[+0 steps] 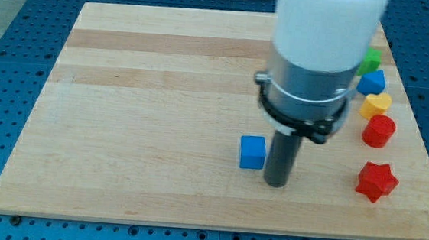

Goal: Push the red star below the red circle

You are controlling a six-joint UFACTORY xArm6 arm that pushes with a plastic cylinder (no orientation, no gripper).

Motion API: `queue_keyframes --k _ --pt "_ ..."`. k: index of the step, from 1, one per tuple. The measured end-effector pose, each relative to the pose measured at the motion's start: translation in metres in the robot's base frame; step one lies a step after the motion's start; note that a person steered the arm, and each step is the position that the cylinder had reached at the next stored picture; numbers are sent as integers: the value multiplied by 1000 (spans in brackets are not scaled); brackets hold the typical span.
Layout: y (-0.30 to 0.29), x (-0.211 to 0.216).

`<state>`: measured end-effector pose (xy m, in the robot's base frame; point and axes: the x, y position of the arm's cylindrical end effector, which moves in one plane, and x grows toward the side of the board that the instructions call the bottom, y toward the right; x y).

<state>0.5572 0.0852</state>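
Currently moving my tip (275,184) just right of blue cube (252,152); red star (376,182) sat below red circle (378,131); no fingers fitted.

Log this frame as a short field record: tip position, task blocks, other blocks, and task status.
tip: my tip moves over the wooden board, just to the view's right of the blue cube
red star: near the view's right edge, apart from my tip
red circle: directly toward the view's top from the red star
other blocks: yellow block, blue block, green block, partly hidden by the arm
task status: the red star already lies below the red circle in this view
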Motion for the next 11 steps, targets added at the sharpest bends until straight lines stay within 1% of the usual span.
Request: queue_keyframes --k 1,3,6,7,11 --pt "30 -5" --pt "72 -13" --pt "106 -20" --pt "115 -20" --pt "115 -12"
